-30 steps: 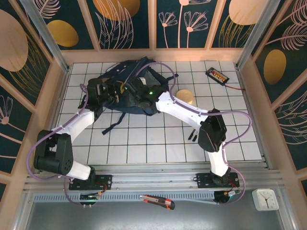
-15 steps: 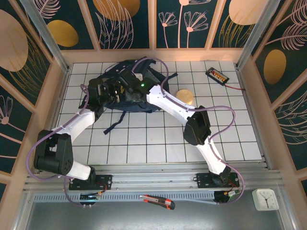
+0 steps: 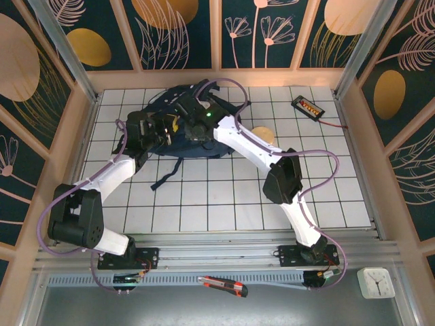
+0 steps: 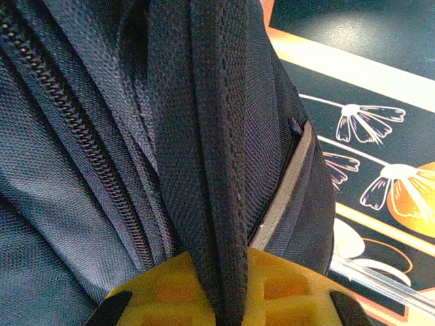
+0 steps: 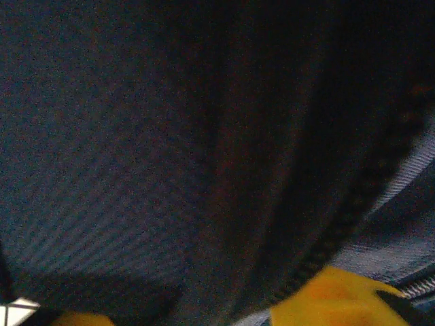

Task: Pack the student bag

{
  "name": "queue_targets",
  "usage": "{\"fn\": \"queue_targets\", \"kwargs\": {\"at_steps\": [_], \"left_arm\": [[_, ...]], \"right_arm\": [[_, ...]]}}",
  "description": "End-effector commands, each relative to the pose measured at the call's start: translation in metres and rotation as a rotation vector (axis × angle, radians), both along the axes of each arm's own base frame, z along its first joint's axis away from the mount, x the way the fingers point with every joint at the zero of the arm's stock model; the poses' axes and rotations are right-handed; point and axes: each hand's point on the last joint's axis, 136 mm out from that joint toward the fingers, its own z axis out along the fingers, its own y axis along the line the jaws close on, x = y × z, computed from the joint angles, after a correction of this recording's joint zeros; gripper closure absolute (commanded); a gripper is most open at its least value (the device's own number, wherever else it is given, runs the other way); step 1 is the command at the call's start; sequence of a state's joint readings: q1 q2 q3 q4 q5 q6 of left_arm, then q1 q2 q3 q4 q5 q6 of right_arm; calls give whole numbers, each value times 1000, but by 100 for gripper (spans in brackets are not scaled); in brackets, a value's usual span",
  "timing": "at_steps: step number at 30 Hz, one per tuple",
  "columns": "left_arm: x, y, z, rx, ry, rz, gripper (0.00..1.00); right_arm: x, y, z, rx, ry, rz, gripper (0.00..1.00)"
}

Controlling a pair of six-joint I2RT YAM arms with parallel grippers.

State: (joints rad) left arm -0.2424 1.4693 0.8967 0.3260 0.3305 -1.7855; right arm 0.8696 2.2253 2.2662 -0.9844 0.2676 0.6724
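Top external view puts the bag [image 3: 187,146] at the far middle of the bench [image 3: 224,197], bunched up under both arms, with one black strap [image 3: 163,178] trailing toward the near left. My left hand [image 3: 158,129] is at the bag's left part, and its wrist camera shows it clenched on a ridge of mesh-edged fabric that runs down between the yellow fingers [image 4: 170,292], just beside the zip [image 4: 88,156]. My right hand [image 3: 185,117] is buried in the bag's middle. Its wrist camera shows dark cloth lying across the yellow pads [image 5: 326,299], but I cannot tell whether that hand is clamped on the cloth or just pressed into it. I read this step as getting hold of the bag on both sides so its mouth can be spread for packing. To do it well, I want the left pinch firm as the anchor. The right hand should bite a single layer on the other side of the zip, not a thick fold. Then I would draw the two apart slowly, so the bag opens rather than slides across the bench. The bag's long axis seems to run roughly left to right across the bench, but it is too crumpled for me to say which end is the top.
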Motion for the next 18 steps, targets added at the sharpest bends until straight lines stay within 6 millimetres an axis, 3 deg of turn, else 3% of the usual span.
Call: {"fn": "queue_targets", "kwargs": {"at_steps": [1,7,8,9,10,12,15,18], "left_arm": [[-2,-8,61,-54,-201,-40,100],[-6,-7,55,-53,-189,-41,100],[-6,-7,55,-53,-189,-41,100],[-6,-7,55,-53,-189,-41,100],[-6,-7,55,-54,-188,-41,100],[-5,-7,57,-55,-193,-40,100],[-4,-7,58,-55,-195,-41,100],[-3,-8,59,-54,-196,-41,100]], "right_arm": [[20,-27,37,43,-75,-88,73],[16,-23,36,102,-19,-35,73],[13,-19,40,132,-4,-6,64],[11,-17,45,154,0,10,49],[6,-15,52,182,2,28,25],[0,-18,64,212,3,47,1],[-4,-23,70,197,27,38,1],[-8,-16,65,161,46,47,1]]}}
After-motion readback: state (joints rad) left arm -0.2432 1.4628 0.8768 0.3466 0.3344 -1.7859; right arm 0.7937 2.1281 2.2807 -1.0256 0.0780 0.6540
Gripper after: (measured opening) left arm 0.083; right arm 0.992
